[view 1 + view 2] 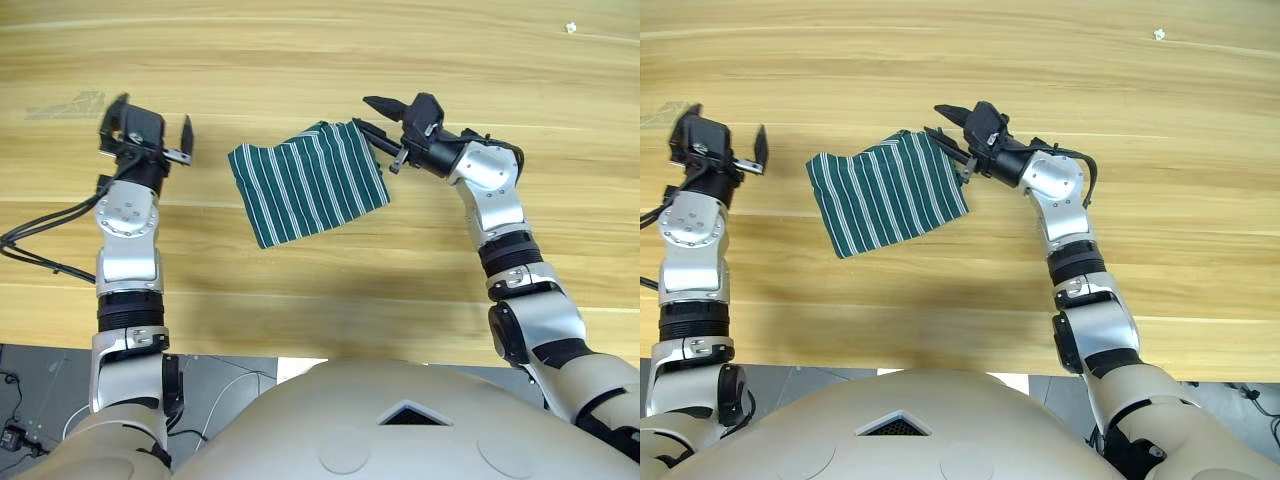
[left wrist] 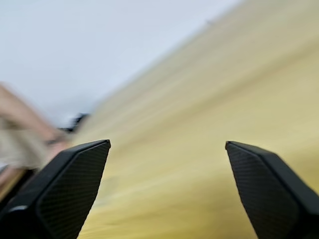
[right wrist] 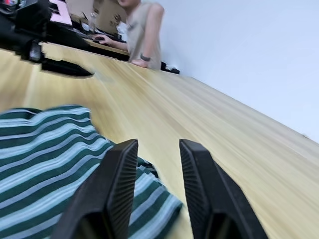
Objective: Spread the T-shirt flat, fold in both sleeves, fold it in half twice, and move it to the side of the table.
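Lying folded on table (image 1: 300,60), T-shirt (image 1: 306,182) beside right pincer (image 1: 359,111)

In the left wrist view the table (image 2: 199,99) is blurred throughout. The wide-set fingers (image 2: 70,189) of the left gripper (image 2: 167,143) are cut off at their bases by the picture's edge. In the right wrist view the shirt (image 3: 45,164) is cut off by the edge, and a strip of it is hidden behind the parted fingers of the right gripper (image 3: 158,142). Seen from the head, the shirt's 2 o'clock corner is covered by that gripper's lower finger, and whether they touch cannot be told. Its sleeves and collar are hidden within the folds. A white speck (image 1: 570,28) at the table's 1 o'clock is too small to be identified. A faint grey mark (image 1: 65,105) at 10 o'clock cannot be made out.
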You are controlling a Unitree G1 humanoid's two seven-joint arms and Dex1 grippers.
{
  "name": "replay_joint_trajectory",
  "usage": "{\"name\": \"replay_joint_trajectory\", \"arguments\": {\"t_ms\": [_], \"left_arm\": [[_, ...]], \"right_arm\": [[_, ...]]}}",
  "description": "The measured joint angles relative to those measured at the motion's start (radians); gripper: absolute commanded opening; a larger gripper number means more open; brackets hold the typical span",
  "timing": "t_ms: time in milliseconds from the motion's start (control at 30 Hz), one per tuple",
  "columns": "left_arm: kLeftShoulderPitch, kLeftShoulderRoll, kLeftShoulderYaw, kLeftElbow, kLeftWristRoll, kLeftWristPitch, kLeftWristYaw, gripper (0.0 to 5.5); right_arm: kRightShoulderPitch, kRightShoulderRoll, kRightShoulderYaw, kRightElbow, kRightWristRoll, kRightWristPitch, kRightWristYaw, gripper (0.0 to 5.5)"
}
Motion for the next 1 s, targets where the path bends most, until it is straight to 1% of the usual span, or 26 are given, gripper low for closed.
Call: {"name": "replay_joint_trajectory", "arguments": {"t_ms": [67,133,233,333,433,500,600,800,933,1000], "left_arm": [[0.007,-0.042,0.04,-0.059,-0.028,-0.018,0.049,4.24],[0.023,-0.064,0.044,-0.089,-0.036,-0.021,0.051,4.24],[0.034,-0.101,0.029,-0.142,-0.045,-0.035,0.049,4.24],[0.038,-0.131,-0.001,-0.149,-0.045,-0.038,0.045,4.24],[0.055,-0.165,-0.017,-0.14,-0.045,-0.044,0.042,4.24],[0.068,-0.176,-0.019,-0.131,-0.045,-0.051,0.043,4.24],[0.068,-0.185,-0.025,-0.132,-0.049,-0.055,0.041,4.24],[0.068,-0.211,-0.036,-0.147,-0.063,-0.039,0.033,4.24],[0.069,-0.213,-0.025,-0.159,-0.066,-0.037,0.035,4.24],[0.072,-0.212,-0.009,-0.174,-0.066,-0.036,0.04,4.24]], "right_arm": [[-0.027,0.044,0.054,0.058,-0.041,-0.002,0.006,1.52],[-0.065,0.076,0.08,0.129,-0.072,-0.013,0.0,1.52],[-0.176,0.129,0.108,0.315,-0.144,-0.025,-0.066,1.52],[-0.275,0.194,0.113,0.438,-0.174,-0.027,-0.112,1.52],[-0.335,0.236,0.11,0.523,-0.195,-0.022,-0.169,1.52],[-0.354,0.234,0.103,0.578,-0.205,0.011,-0.209,1.52],[-0.353,0.228,0.107,0.627,-0.232,0.05,-0.206,1.52],[-0.331,0.208,0.132,0.627,-0.257,0.051,-0.191,1.52],[-0.325,0.158,0.158,0.614,-0.286,0.053,-0.256,1.52],[-0.314,0.1,0.115,0.608,-0.269,0.078,-0.293,1.52]]}}
